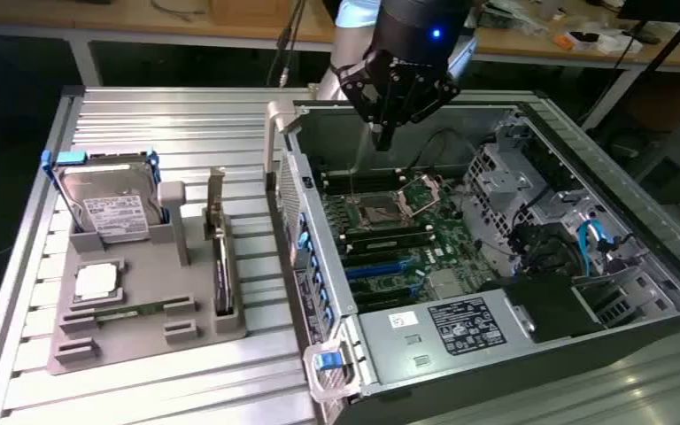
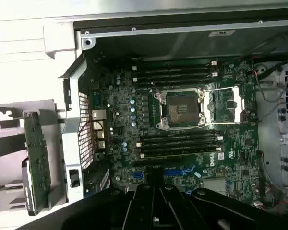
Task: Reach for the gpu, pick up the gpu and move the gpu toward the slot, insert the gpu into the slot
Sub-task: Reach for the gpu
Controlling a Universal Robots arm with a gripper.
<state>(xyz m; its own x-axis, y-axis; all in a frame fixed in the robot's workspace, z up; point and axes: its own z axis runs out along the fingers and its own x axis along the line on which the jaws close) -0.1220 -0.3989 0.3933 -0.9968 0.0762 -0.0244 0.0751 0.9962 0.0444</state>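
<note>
End effector (image 1: 379,142) pressed together above case (image 1: 297,190), slot (image 2: 180,171) partly hidden, gpu (image 1: 219,257) upright, edge-on

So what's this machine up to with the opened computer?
A robot arm's black gripper hangs over the open computer case, holding nothing. The green graphics card with its silver bracket stands untouched in the grey holder beside the case, and the long blue motherboard slot is empty.
</note>
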